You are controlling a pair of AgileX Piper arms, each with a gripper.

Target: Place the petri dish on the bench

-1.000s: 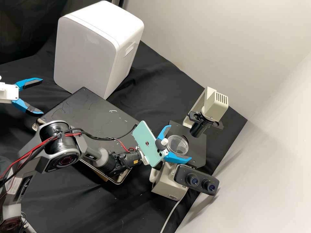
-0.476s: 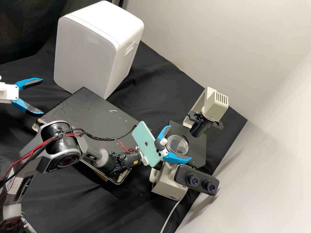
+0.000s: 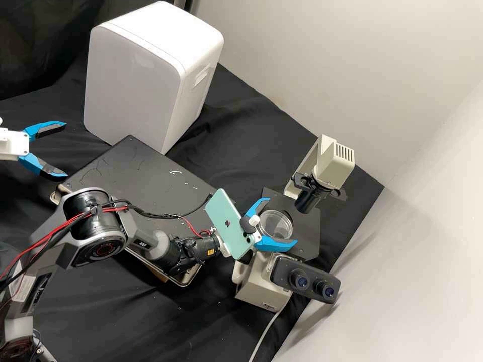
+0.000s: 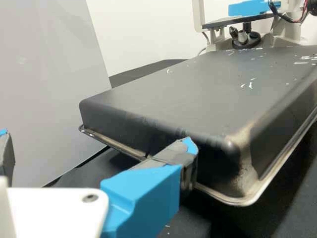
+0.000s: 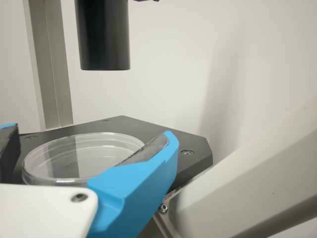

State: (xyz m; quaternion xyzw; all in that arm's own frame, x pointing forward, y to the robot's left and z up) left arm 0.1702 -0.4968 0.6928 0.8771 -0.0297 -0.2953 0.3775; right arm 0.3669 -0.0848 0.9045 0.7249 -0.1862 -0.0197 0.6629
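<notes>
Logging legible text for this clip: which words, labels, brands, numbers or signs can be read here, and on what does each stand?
No text here is legible.
Small white print on the right arm: too small to read.
Sticker near that arm's base: blurred, unreadable.
Dark mark low on the microscope: too small to read.

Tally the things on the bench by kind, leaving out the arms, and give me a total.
Petri dish: 1
Microscope: 1
Tray: 1
White box: 1
Total: 4
</notes>
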